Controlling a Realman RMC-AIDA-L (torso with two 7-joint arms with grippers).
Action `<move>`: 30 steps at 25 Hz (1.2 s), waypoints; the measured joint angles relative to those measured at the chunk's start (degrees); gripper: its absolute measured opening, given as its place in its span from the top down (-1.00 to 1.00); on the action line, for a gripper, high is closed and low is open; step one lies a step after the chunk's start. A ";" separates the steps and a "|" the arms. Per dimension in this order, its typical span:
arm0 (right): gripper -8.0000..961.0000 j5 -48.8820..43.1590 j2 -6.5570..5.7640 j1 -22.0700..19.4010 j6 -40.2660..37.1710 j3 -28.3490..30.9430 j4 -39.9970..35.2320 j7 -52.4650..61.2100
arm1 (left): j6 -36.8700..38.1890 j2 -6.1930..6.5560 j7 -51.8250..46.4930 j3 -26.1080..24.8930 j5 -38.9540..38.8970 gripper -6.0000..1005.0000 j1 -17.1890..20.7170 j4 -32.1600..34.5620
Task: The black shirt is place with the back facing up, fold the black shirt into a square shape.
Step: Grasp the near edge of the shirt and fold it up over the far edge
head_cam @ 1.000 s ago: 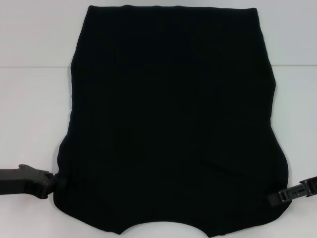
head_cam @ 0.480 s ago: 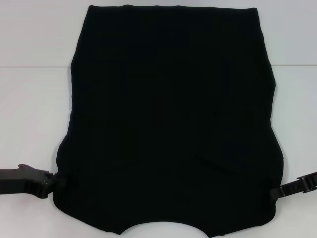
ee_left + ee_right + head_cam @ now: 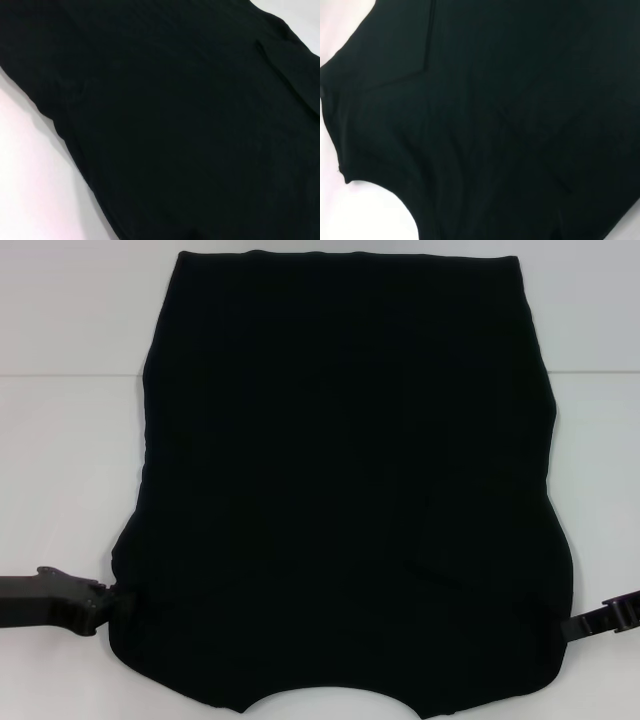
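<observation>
The black shirt [image 3: 340, 470] lies flat on the white table, plain side up, with its curved neck edge at the near side. No lettering shows. It fills most of the left wrist view [image 3: 190, 125] and the right wrist view [image 3: 520, 125]. My left gripper [image 3: 108, 604] is low at the shirt's near left edge, touching the cloth. At the near right edge, my right gripper [image 3: 585, 628] is closing on the cloth.
White table [image 3: 60, 470] shows on both sides of the shirt and beyond its far edge. A faint seam line runs across the table at about a third of the way down the head view.
My right gripper has closed most of the way at the shirt's edge. The shirt's near right edge now bulges out less. The left gripper has hardly moved.
</observation>
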 joint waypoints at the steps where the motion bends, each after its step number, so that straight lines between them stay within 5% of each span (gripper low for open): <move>1: 0.67 0.00 0.00 -0.06 0.01 0.03 -0.01 0.00 | -0.04 0.01 0.09 0.00 0.00 0.95 -0.01 0.00; 8: 0.98 0.02 -0.05 -1.47 0.03 0.59 -0.38 -0.08 | -0.02 0.01 0.24 -0.01 0.00 0.95 -0.10 0.01; 22: 0.98 0.23 0.11 -7.07 -0.92 4.58 -4.34 -0.92 | 0.98 0.01 -0.14 0.00 0.00 0.95 0.00 0.44; 30: 0.98 0.30 0.24 -8.64 -1.39 8.64 -4.45 -4.20 | 7.98 0.54 -1.60 -2.33 0.00 0.95 0.13 1.25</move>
